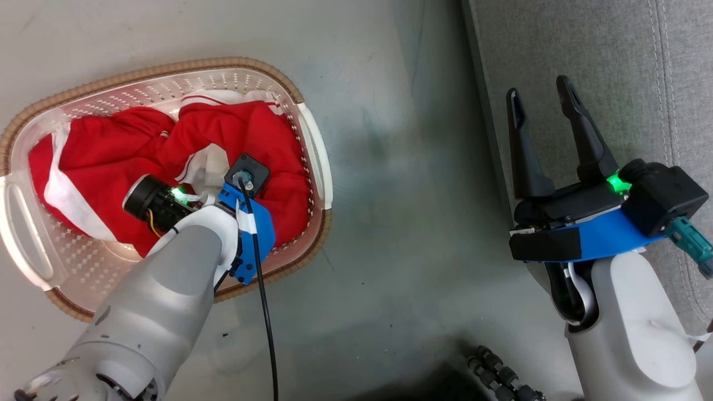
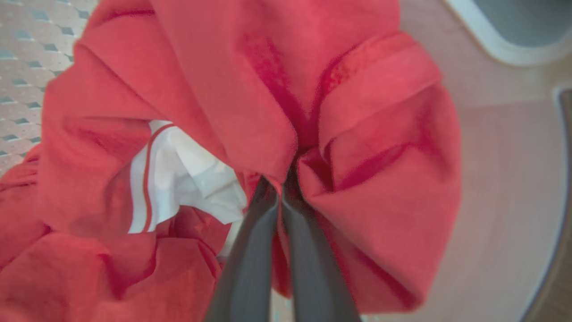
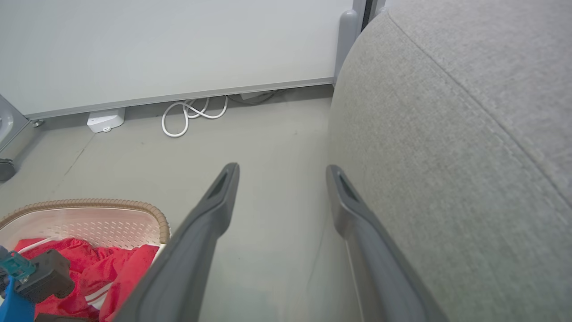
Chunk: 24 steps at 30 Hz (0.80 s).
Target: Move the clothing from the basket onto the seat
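My left claw point(image 2: 280, 185) is pinched tight on a fold of the red clothing point(image 1: 250, 128), which lies heaped in the basket point(image 1: 167, 68) on the floor point(image 1: 390, 167), ready for lifting. My right claw point(image 1: 537, 88) hangs wide open and holds nothing, by the grey seat point(image 1: 601, 50), probably to keep clear.

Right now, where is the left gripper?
The left gripper is inside the basket at the head view's left, its fingers pinched shut on a fold of red clothing.
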{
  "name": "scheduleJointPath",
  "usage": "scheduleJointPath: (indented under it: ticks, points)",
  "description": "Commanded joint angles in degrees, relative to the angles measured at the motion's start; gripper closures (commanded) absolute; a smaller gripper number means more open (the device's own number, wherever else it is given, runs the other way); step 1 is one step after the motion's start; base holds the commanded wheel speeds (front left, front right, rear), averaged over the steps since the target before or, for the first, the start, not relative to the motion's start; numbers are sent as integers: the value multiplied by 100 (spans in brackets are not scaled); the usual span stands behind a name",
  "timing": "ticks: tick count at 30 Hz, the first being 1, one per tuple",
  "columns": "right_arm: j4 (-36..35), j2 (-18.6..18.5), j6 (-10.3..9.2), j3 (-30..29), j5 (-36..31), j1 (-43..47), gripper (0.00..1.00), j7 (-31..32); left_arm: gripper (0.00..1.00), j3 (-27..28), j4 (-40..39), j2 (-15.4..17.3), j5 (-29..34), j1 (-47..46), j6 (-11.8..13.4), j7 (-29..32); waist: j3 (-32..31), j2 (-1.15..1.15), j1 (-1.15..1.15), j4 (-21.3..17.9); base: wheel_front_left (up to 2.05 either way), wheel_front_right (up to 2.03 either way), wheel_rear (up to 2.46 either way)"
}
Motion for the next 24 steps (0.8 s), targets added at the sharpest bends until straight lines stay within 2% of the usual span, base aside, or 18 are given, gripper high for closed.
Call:
scheduleJointPath:
  ticks: [1, 11, 24]
  points:
    - [-20, -16, 3, -19, -48, -101, 0, -20, 100, -21, 16, -17, -38, -58, -5, -42, -34, 0, 0, 23, 0, 0, 0]
    - [60, -17, 3, -92, -187, -10, 0, -20, 100, -73, -52, -223, -300, -2, -6, -553, -432, 0, 0, 280, 0, 0, 0]
    - [193, -18, 3, -149, -480, 293, 0, -21, 100, -140, -333, -453, -702, 325, -6, -1438, -1366, 0, 0, 781, 0, 0, 0]
